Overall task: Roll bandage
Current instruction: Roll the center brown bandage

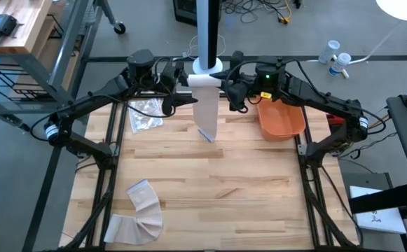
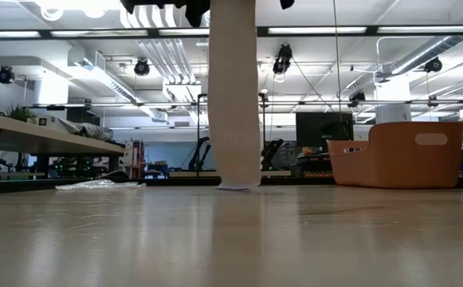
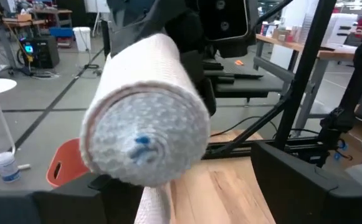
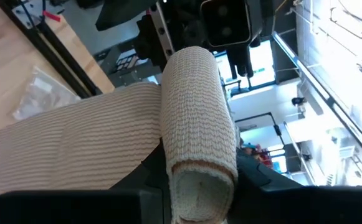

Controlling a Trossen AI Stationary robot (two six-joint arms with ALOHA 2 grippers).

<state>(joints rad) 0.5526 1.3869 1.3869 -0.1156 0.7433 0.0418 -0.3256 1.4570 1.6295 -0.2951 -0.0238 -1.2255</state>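
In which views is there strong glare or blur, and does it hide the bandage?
High view: a white round tabletop glares at the top right corner, far from the bandage, which shows clearly. Low view: ceiling lights glare, the near table is blurred, the hanging strip stays readable. Left wrist view: the roll's near end is soft. Right wrist view: windows are washed out, the weave is sharp.

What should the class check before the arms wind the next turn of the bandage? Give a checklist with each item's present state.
1. Bandage roll held off the table between both arms: ok.
2. Right claw closed on one end of the roll: ok.
3. Left claw gripping the other end: cannot tell; the roll sits between its spread fingers, contact unclear.
4. Loose tail hanging straight, untwisted: ok.
5. Tail's end free of the orange bin and the plastic wrapper: ok.
6. Second bandage lying well away from the work: ok.
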